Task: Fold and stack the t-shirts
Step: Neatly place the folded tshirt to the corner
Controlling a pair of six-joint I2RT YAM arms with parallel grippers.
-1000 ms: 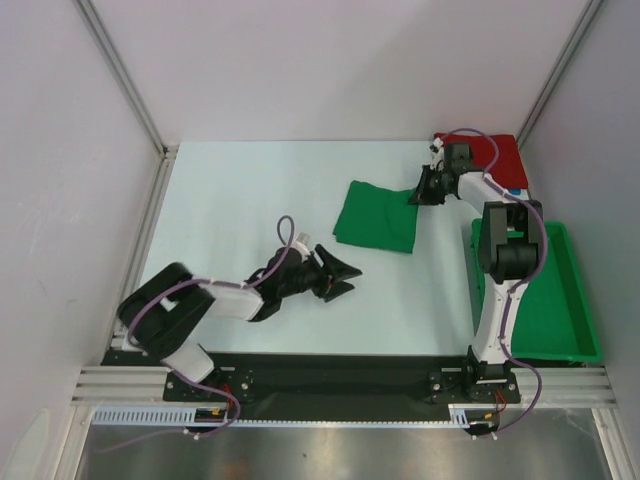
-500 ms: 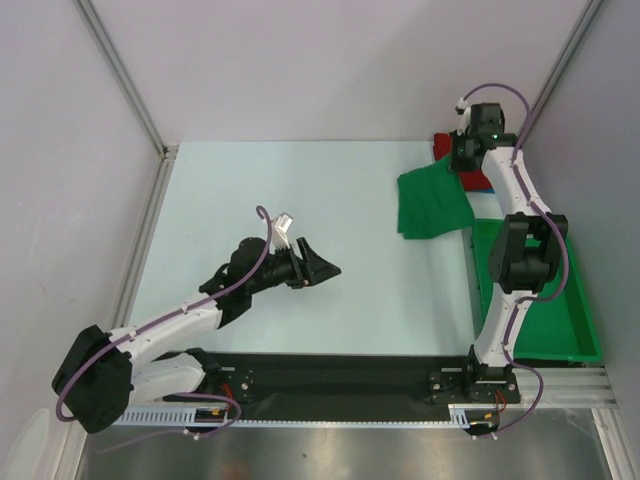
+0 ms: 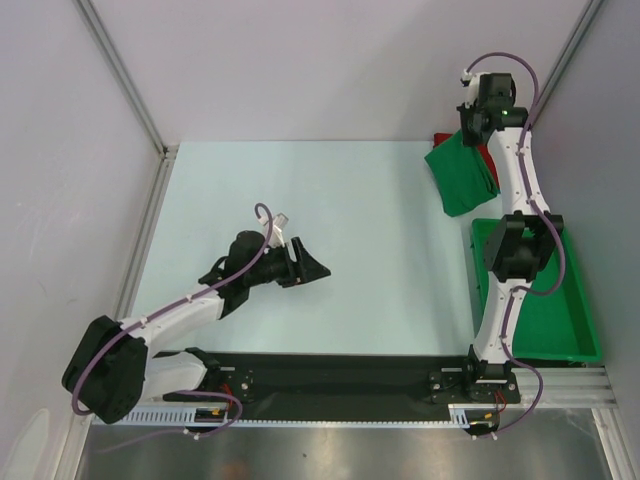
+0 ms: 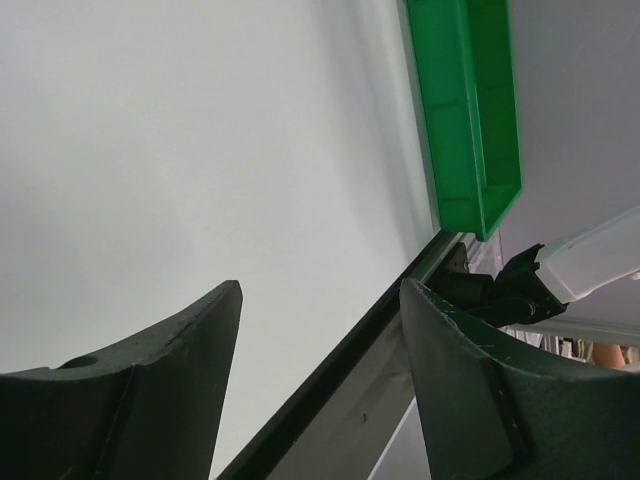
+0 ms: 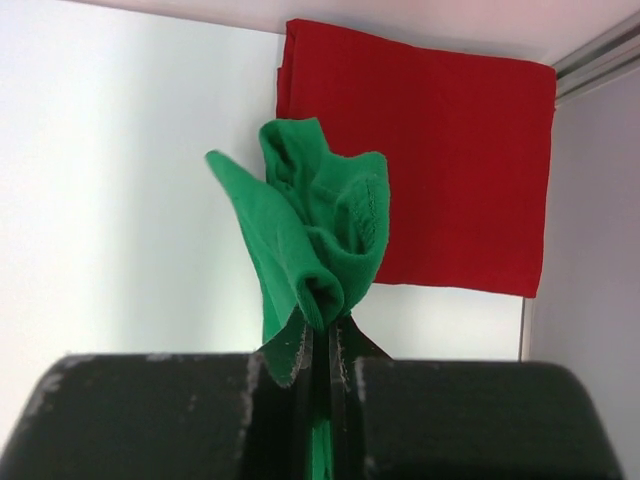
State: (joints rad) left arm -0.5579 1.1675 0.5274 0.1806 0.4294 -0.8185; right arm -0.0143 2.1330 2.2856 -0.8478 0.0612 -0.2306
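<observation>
At the far right corner of the bench (image 3: 350, 190) my right hand (image 5: 322, 342) pinches a bunched bright green fabric t-shirt (image 5: 325, 225), hanging above the folded red fabric t-shirt (image 5: 440, 150), to stack it there, I judge; my left hand (image 3: 308, 268) hovers spread, empty, mid-bench.

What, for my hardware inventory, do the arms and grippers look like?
The left arm and right arm have white links, black joints and looping purple cables. The left gripper and right gripper are black, each with two broad tapering fingers.
</observation>
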